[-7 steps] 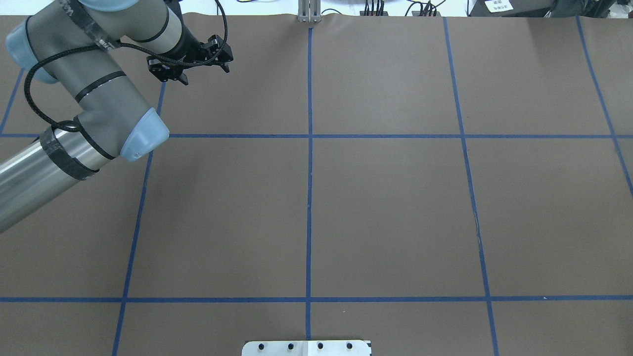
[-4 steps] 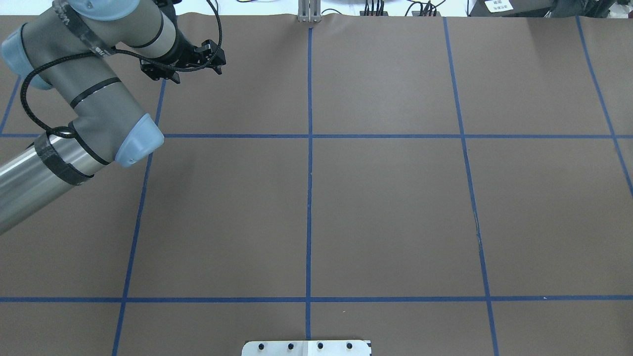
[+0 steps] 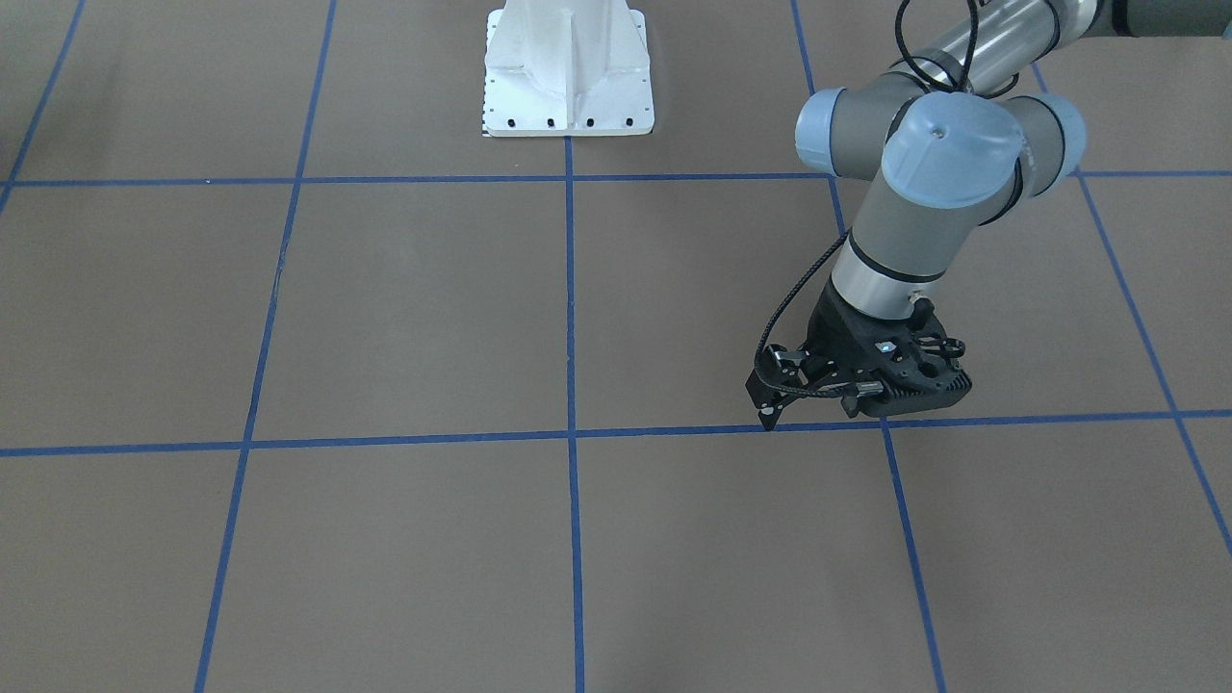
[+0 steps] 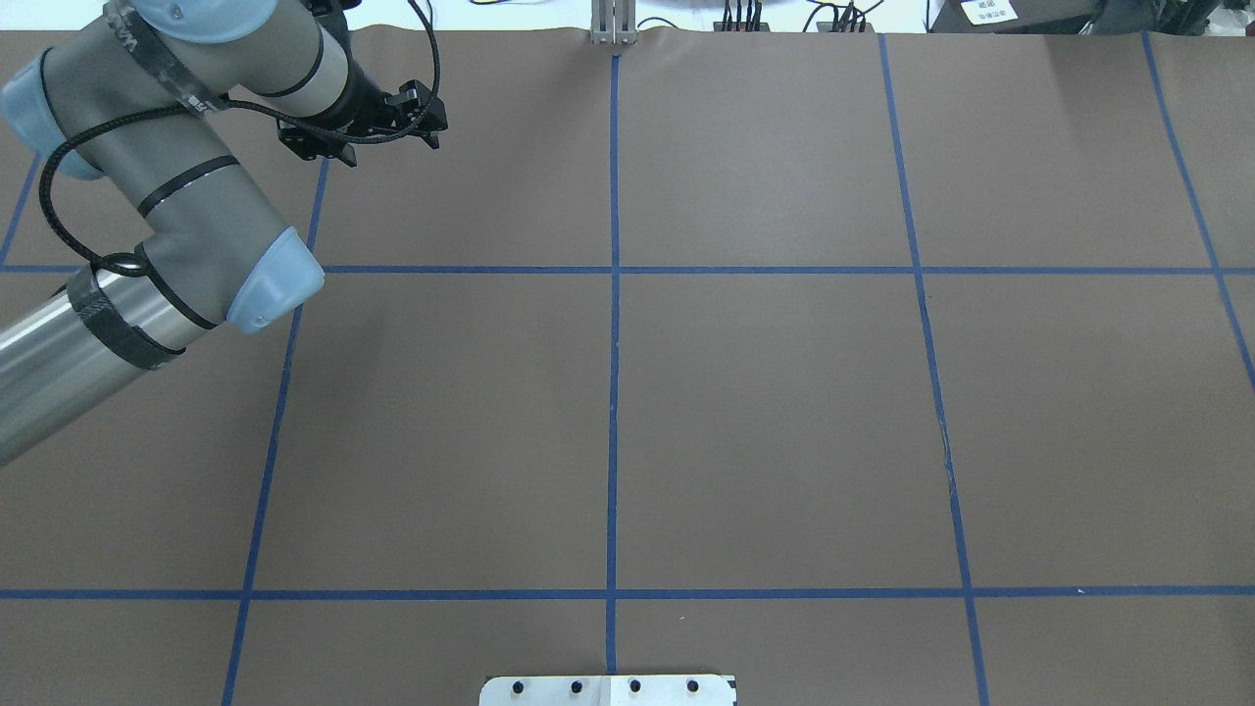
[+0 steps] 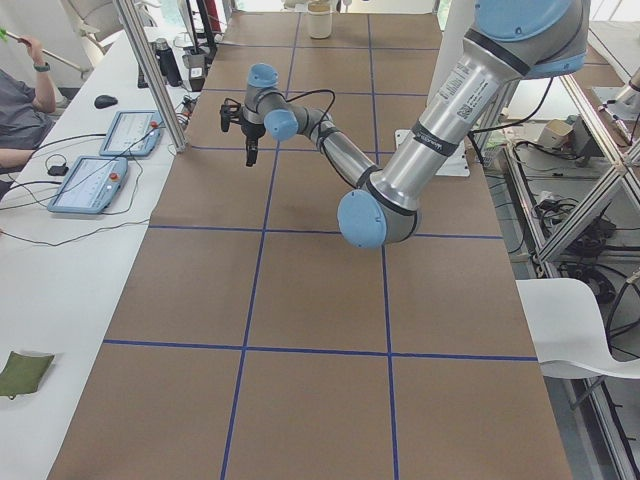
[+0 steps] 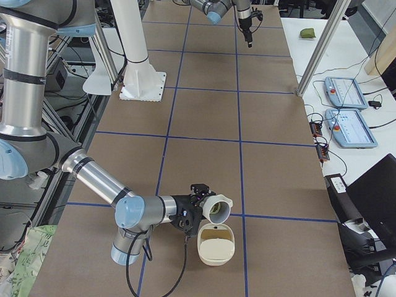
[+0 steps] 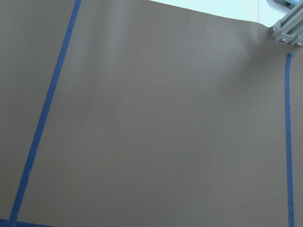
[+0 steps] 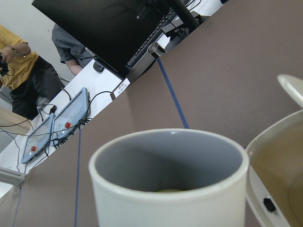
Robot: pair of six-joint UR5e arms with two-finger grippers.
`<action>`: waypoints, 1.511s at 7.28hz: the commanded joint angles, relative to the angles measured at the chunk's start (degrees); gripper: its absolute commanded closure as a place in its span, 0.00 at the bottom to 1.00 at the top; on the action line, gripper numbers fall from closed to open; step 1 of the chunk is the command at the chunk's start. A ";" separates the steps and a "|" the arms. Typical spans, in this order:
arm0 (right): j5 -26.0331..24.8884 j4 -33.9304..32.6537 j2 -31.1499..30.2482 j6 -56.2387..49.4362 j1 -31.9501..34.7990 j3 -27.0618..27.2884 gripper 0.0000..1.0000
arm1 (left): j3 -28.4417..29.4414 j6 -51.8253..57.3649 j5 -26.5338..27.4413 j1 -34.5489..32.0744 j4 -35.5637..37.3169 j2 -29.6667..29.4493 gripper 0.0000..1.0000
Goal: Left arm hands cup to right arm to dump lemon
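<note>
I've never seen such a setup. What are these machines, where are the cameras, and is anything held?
Two robot arms work at a brown table with blue tape lines. From above and opposite, only the left arm shows; its left gripper is open and empty. The side camera at the robot's right shows the right gripper with a small off-white mug at its tip, beside a cream container; the grip isn't clear. The right wrist camera peers into the mug's grey inside, where a yellow-green lemon piece barely shows.

Left arm (image 5: 420, 150) over taped table (image 5: 320, 400)
</note>
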 commanded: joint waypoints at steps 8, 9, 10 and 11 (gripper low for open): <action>-13.98 4.25 0.93 6.08 -0.96 5.44 0.83 | -0.36 -0.17 0.09 0.10 0.00 1.06 0.00; -19.91 4.25 0.85 3.64 -5.84 5.79 0.82 | -0.36 -0.26 0.09 0.19 0.00 1.41 0.00; -23.80 2.77 -0.37 -3.95 -8.32 5.80 0.82 | -0.36 -0.26 0.09 0.28 -0.09 1.58 0.00; -26.97 1.45 -0.82 -7.68 -9.65 6.06 0.82 | -0.36 -0.26 0.09 0.37 -0.09 1.85 0.00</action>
